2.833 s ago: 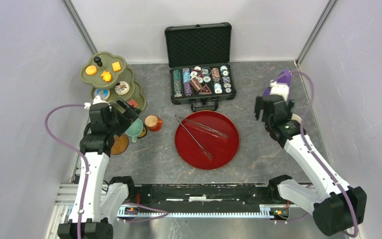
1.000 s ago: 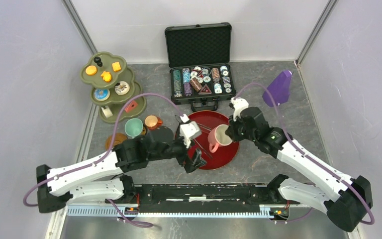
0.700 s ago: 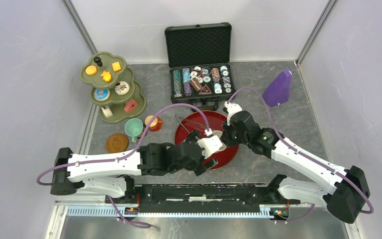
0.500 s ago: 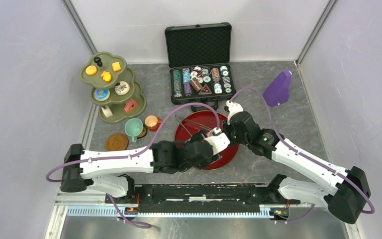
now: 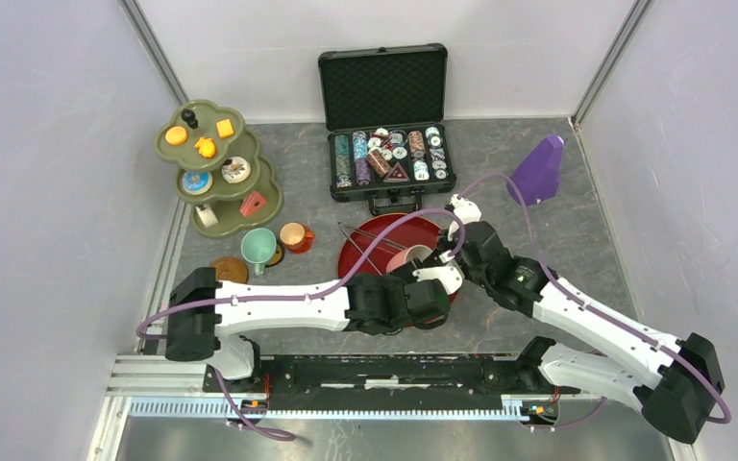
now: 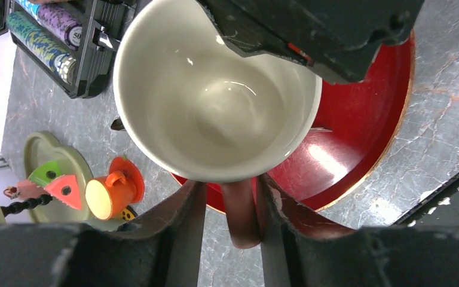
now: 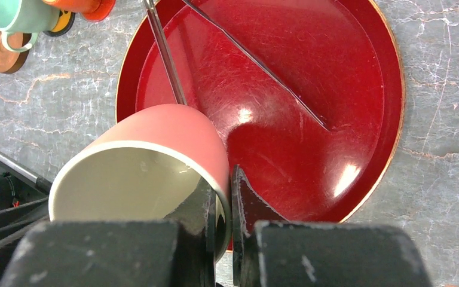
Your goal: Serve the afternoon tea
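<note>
Right end effector (image 7: 223, 188) pinched the rim of the pink cup (image 7: 155, 137) over the red tray (image 7: 334, 89); left end effector (image 6: 232, 185) straddled its handle (image 6: 239, 215), grip unclear.

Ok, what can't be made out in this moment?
- Top view: left gripper and right gripper cover part of the pink cup; neither grip shows there.
- Left wrist view: fingers flank the cup's handle; actual contact is unclear.
- Right wrist view: the cup hides whether its base touches the red tray.
- Top view: poker chips' markings are too small.
</note>
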Controlling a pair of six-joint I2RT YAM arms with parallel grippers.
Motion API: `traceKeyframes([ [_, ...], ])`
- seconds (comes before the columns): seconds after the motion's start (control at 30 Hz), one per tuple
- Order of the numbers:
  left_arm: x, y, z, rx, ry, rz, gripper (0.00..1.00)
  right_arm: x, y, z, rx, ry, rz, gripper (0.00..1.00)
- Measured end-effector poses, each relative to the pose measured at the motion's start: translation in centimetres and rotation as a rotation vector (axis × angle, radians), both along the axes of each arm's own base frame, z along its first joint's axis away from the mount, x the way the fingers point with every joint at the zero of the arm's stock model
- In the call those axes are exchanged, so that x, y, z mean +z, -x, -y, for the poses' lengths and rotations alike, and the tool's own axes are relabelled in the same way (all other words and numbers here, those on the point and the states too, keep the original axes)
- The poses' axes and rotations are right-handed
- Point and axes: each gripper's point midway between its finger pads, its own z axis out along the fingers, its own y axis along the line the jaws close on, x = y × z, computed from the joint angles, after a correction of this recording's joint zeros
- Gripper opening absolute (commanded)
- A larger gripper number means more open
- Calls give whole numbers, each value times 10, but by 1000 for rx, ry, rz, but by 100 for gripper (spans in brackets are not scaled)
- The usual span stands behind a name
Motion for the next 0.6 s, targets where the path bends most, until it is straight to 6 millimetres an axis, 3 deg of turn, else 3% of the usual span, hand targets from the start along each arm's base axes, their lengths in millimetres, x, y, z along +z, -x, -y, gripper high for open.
traceKeyframes([
  [0.17, -7, -1, -2, 17, -37, 17, 20, 0, -1, 0, -18, -17, 6, 0],
  [0.3, -2, -7, -3, 57, -18, 52, 3, 2, -3, 2, -56, -52, 11, 13],
  [0.47, 3, -7, -8, 61, -7, 64, 2, 10, -3, 0, -37, -69, 41, 53],
  [0.6, 7, -5, -30, 66, 6, 71, 2, 23, -6, 0, -28, -84, 90, 77],
])
